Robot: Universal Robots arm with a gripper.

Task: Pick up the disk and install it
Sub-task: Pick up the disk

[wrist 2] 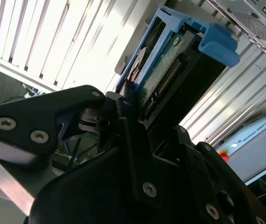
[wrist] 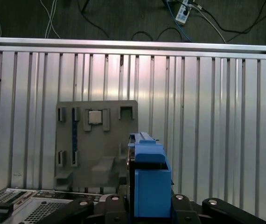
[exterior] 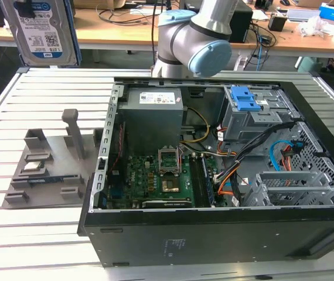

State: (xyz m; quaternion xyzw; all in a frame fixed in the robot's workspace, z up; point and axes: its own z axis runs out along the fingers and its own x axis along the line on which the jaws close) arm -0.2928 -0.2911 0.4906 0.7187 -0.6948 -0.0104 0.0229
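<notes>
The disk (exterior: 43,29) hangs high above the slatted table at the exterior view's far left, label side showing, with its blue bracket along the edges. In both wrist views my gripper (wrist 2: 135,105) (wrist: 148,203) is shut on the disk (wrist 2: 168,70) (wrist: 148,179). The black fingers (wrist 2: 128,126) clamp its flat sides, and the blue bracket end points away from the wrist. Seen in the first wrist view, the disk is over the table beside the grey fixture plate (wrist: 95,140).
The open computer case (exterior: 214,234) lies on the table at the exterior view's right, with a grey power-supply box (exterior: 153,114) and a drive cage with a blue latch (exterior: 243,98) inside. A grey fixture plate (exterior: 44,170) with an upright post (exterior: 73,132) sits to its left. The arm (exterior: 196,35) stands behind the case.
</notes>
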